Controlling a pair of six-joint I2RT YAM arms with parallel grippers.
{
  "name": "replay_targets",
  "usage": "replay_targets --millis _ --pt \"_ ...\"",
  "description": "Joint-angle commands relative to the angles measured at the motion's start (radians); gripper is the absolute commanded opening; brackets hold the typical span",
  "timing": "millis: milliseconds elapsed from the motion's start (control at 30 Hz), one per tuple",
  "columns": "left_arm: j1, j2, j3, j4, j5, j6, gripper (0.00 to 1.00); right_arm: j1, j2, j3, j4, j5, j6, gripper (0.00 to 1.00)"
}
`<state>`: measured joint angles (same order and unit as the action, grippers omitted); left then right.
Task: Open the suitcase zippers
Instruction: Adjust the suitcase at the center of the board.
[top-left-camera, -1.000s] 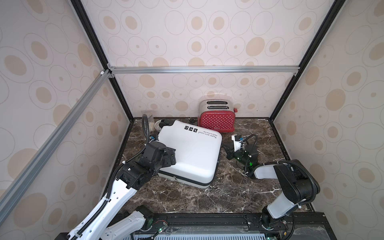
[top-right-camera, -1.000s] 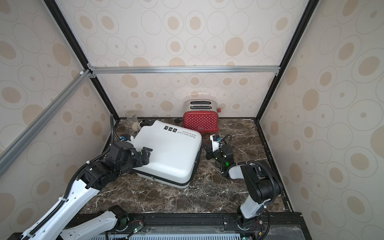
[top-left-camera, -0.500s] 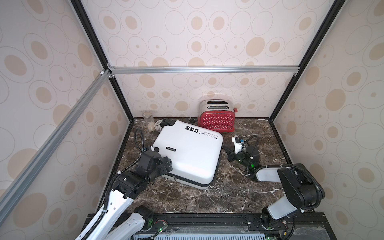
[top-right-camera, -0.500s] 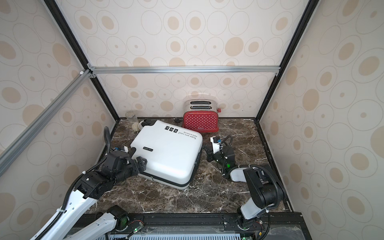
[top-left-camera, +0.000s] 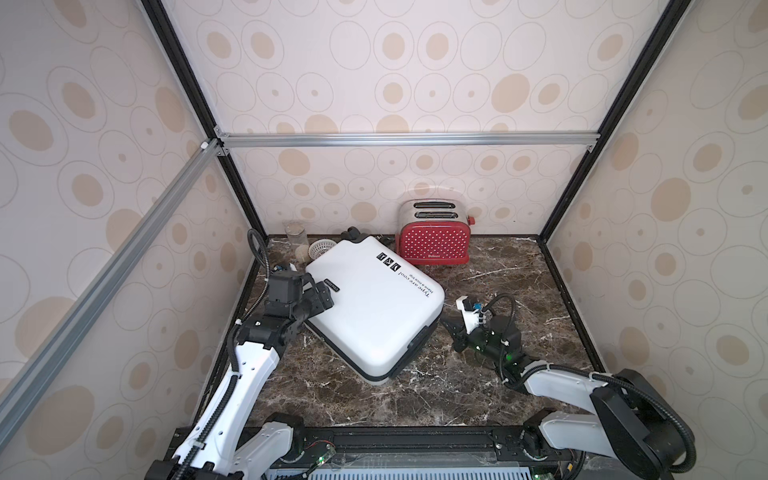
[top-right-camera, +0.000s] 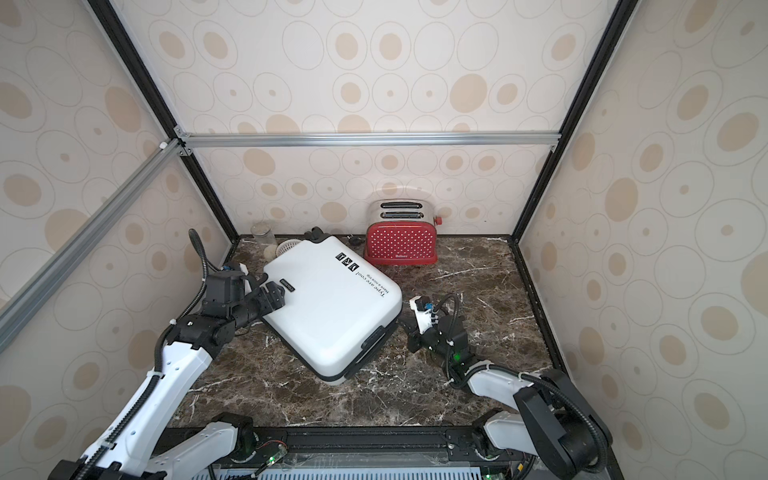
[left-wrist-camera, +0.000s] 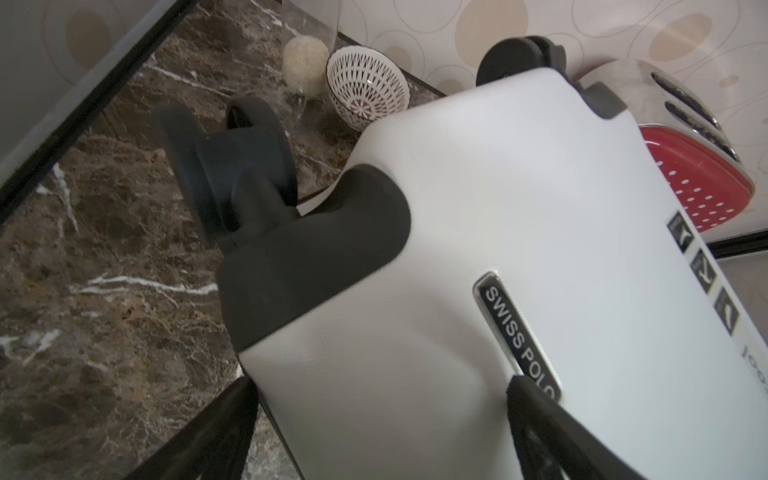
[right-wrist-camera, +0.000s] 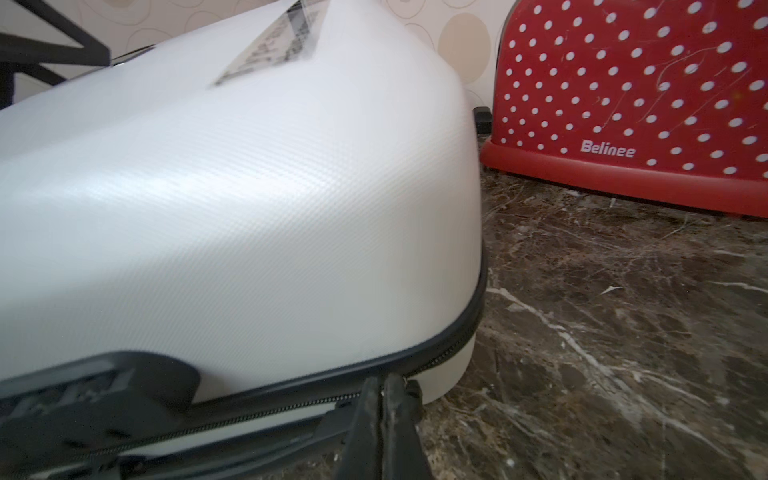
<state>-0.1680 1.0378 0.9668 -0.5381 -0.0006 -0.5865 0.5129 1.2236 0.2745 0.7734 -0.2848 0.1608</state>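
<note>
marble (top-left-camera: 498, 274): "swiss polo" suitcase (left-wrist-camera: 498, 187), "belinee" toaster (right-wrist-camera: 623, 91)

Reaches the left arm (top-left-camera: 249, 370) up from the lower left of both top views, white forearm slanted toward mid-frame, black wrist (top-left-camera: 270, 328) bent rightward at its end. Carries the left gripper (top-left-camera: 318, 293) left of centre with jaws spread wide — two black fingers (left-wrist-camera: 540, 419) far apart along the bottom edge of the left wrist view. Folds the right arm (top-left-camera: 557, 380) low from the lower right, big black elbow (top-left-camera: 623, 411) near the corner, forearm pointing left and up toward centre. Holds the right gripper (top-left-camera: 446, 325) pinched together — fingertips (right-wrist-camera: 370, 399) pressed against each other at bottom centre of the right wrist view
</note>
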Motion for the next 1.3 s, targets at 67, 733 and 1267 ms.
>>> replay_targets --millis 67,733,1267 --pt "0.002 0.047 0.122 -0.031 -0.001 0.163 0.91 0.029 -0.093 -0.058 -0.103 0.108 0.024 0.0" --pt "-0.34 0.417 0.42 0.013 0.126 0.331 0.87 0.026 -0.161 -0.037 -0.395 0.118 0.004 0.27" --pt "-0.337 0.429 0.329 0.058 0.111 0.335 0.88 0.024 0.089 -0.04 0.039 0.087 -0.262 0.4"
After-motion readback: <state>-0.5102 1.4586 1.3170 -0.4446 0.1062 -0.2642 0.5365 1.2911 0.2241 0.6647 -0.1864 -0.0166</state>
